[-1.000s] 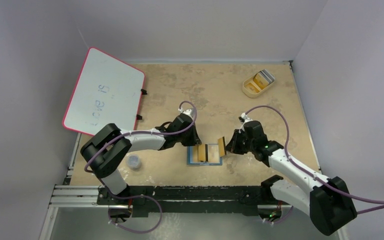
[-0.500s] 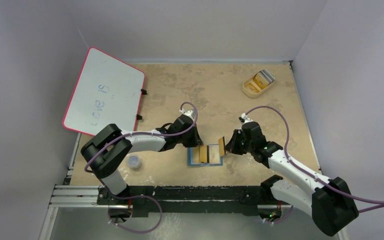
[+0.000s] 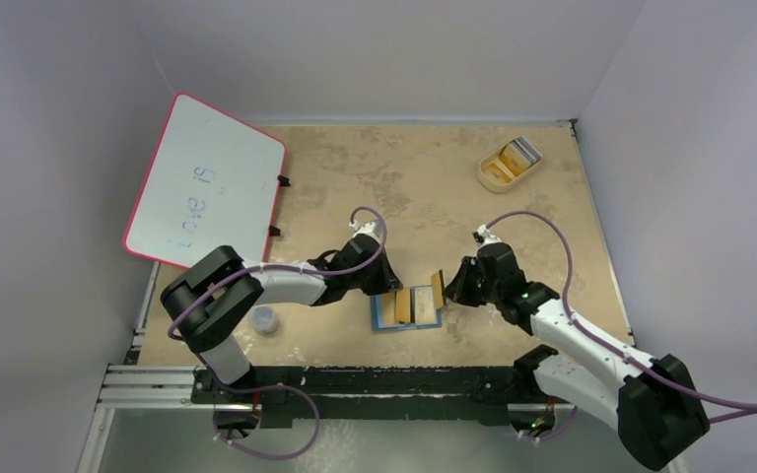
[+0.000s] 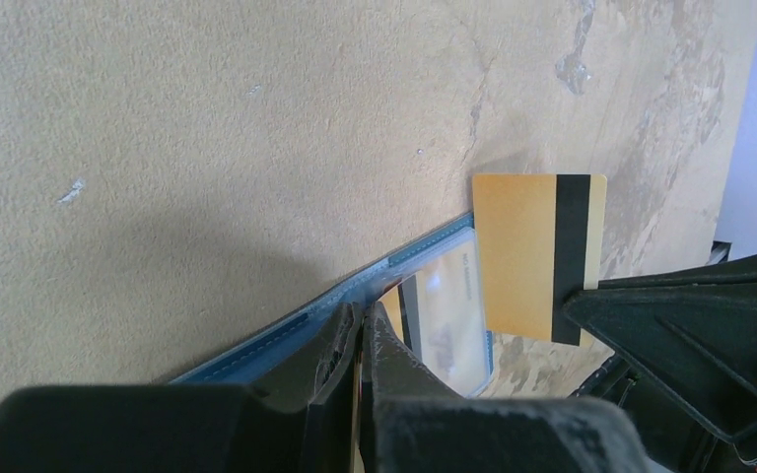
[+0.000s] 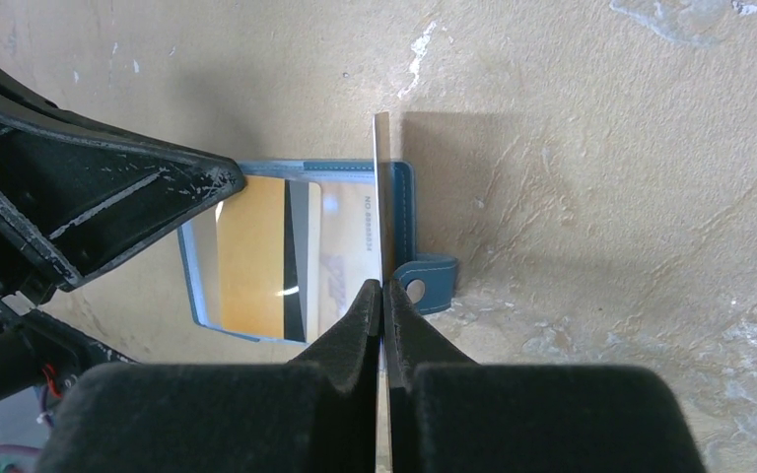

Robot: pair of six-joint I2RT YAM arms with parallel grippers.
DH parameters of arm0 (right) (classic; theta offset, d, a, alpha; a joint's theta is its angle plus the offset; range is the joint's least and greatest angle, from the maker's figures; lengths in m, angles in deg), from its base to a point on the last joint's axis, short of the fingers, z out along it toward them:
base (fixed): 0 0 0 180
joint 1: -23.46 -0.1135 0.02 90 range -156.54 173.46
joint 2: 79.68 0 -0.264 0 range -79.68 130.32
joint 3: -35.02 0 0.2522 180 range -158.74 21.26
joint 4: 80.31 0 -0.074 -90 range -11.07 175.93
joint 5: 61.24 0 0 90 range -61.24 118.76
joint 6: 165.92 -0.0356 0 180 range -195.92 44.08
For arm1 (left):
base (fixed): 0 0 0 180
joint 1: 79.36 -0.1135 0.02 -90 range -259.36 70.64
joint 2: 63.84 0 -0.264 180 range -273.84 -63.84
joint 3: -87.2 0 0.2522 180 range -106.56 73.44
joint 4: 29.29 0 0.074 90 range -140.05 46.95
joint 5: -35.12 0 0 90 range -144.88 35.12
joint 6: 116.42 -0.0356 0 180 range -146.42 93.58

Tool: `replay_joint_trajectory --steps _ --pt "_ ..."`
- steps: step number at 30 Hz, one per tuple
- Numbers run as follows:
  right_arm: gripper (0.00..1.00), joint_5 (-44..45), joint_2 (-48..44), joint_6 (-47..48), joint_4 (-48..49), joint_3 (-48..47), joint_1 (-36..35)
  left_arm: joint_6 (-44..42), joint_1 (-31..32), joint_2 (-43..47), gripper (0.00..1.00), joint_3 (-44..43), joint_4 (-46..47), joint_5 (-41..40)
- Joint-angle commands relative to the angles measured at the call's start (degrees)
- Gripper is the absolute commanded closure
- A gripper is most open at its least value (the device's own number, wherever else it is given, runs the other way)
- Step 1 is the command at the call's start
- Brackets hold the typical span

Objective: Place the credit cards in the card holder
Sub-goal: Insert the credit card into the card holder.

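Observation:
The blue card holder (image 3: 424, 317) lies open on the table between my two grippers. My left gripper (image 3: 391, 287) (image 4: 363, 320) is shut at the holder's left edge, with a thin orange credit card edge between its fingers. The card's orange, dark-striped end (image 5: 256, 256) stands uncovered above the clear pocket (image 4: 453, 305). My right gripper (image 3: 446, 288) (image 5: 382, 286) is shut on a second orange credit card (image 4: 537, 256), held upright on edge over the holder's right side, near its blue tab (image 5: 424, 286). More credit cards (image 3: 518, 152) sit in the far tray.
A beige oval tray (image 3: 493, 183) stands at the back right. A pink-rimmed whiteboard (image 3: 205, 182) lies over the table's left edge. A small round cap (image 3: 265, 318) rests near the left arm's base.
My left gripper has moved only slightly. The holder has turned slightly. My right gripper has barely moved.

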Motion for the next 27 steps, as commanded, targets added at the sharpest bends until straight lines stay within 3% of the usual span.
replay_joint_trajectory --steps 1,7,15,24,27 --pt "1.00 -1.40 -2.34 -3.09 1.69 2.38 -0.68 3.32 0.76 0.41 1.00 1.64 3.68 -4.36" --pt "1.00 -0.02 -5.95 -5.09 0.14 3.47 -0.72 6.15 1.68 -0.52 1.00 3.24 8.18 -4.13" --pt "1.00 1.34 -7.70 -5.38 -1.28 3.01 -0.75 7.54 2.15 2.85 1.00 5.97 6.60 -11.94" --pt "1.00 7.79 -11.35 -5.73 -10.94 -1.13 -0.82 10.01 3.02 5.29 1.00 9.03 8.87 -15.32" --pt "1.00 7.09 -9.50 -4.51 -9.88 -0.88 -0.81 9.64 2.99 5.39 1.00 9.20 9.12 -16.17"
